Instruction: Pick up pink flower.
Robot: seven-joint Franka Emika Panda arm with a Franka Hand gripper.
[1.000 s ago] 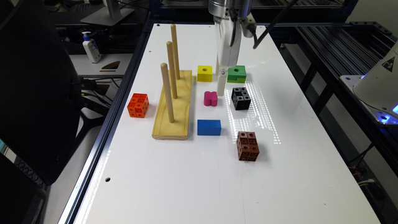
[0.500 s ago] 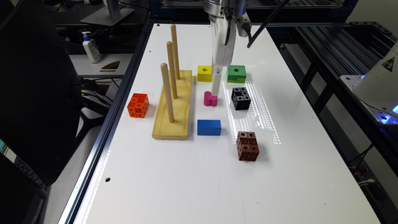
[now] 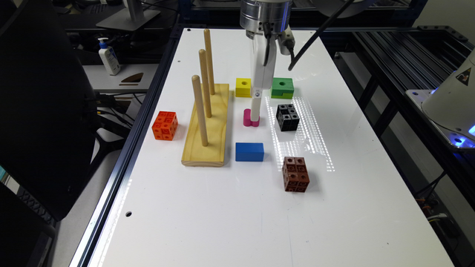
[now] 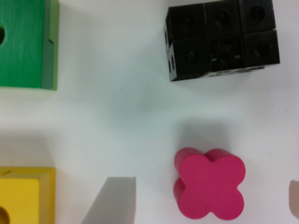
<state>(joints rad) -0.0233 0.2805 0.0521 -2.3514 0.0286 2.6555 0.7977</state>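
Over the pink flower (image 4: 210,186), the upright arm's pincer (image 4: 205,200) spreads wide.

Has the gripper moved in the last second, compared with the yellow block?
Yes. The gripper has shifted toward the exterior view's left, away from the green block, and come down beside the yellow block onto the pink flower.

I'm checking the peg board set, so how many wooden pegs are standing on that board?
3, upright in a row along the wooden board: the near peg, the middle peg and the far peg. None looks hidden.
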